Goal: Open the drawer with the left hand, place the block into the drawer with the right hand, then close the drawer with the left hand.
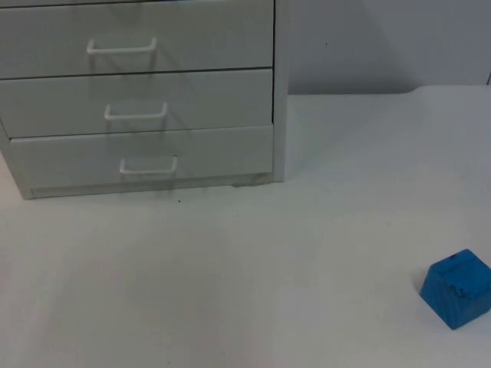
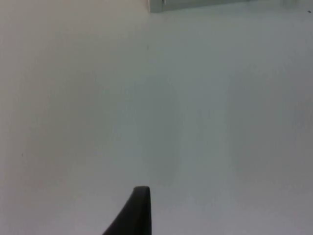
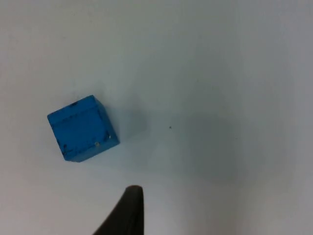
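A white cabinet with three drawers stands at the back left of the table, and all the drawers are shut. Each has a white bar handle: top, middle, bottom. A blue block sits on the table near the front right edge. My right gripper hovers high above the table, well clear of the block. My left gripper hangs over bare table, some way from the cabinet's base.
The white table top stretches wide between the cabinet and the block. A grey partition wall rises behind the table to the right of the cabinet.
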Motion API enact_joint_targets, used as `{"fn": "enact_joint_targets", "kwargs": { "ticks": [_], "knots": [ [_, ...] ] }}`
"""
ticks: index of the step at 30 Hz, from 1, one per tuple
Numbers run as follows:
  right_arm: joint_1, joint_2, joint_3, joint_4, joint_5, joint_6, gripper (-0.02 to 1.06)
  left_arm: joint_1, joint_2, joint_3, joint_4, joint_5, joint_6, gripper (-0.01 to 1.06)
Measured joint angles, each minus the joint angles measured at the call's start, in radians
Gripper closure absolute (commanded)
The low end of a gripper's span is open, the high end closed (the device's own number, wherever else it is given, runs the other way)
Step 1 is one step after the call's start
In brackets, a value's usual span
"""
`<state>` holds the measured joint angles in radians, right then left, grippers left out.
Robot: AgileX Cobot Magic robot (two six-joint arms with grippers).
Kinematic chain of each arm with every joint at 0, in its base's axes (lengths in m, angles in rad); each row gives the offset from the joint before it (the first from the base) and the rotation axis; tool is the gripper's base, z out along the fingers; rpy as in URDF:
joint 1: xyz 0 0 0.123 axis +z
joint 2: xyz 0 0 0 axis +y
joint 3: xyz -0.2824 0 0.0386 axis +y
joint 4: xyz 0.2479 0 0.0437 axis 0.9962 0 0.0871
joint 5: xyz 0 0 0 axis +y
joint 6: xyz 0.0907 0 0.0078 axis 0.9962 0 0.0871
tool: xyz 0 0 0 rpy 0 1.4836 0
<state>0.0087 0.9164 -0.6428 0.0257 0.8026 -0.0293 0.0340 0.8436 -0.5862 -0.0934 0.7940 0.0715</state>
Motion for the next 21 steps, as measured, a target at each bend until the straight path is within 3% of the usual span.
{"fn": "enact_joint_targets", "kwargs": {
  "ticks": [3, 5, 6, 9, 16, 21],
  "knots": [
    [0.000, 0.000, 0.000, 0.000, -0.010, 0.000, -0.01, 0.000, 0.023, 0.000, -0.009, -0.007, 0.010, 0.12],
    [0.000, 0.000, 0.000, 0.000, -0.013, 0.000, -0.01, 0.000, 0.039, 0.000, -0.028, -0.010, 0.029, 0.29],
    [0.000, 0.000, 0.000, 0.000, -0.017, 0.000, -0.01, 0.000, 0.054, 0.000, -0.048, -0.010, 0.048, 0.29],
    [0.000, 0.000, 0.000, 0.000, -0.022, -0.005, -0.01, 0.000, 0.116, 0.000, -0.145, -0.025, 0.152, 0.42],
    [0.000, 0.002, 0.000, 0.000, -0.038, -0.005, -0.01, -0.021, 0.231, -0.052, -0.286, -0.011, 0.345, 0.43],
    [0.000, 0.002, 0.000, 0.000, -0.043, -0.005, -0.01, -0.203, 0.327, -0.177, -0.180, -0.036, 0.368, 0.43]
  ]
}}
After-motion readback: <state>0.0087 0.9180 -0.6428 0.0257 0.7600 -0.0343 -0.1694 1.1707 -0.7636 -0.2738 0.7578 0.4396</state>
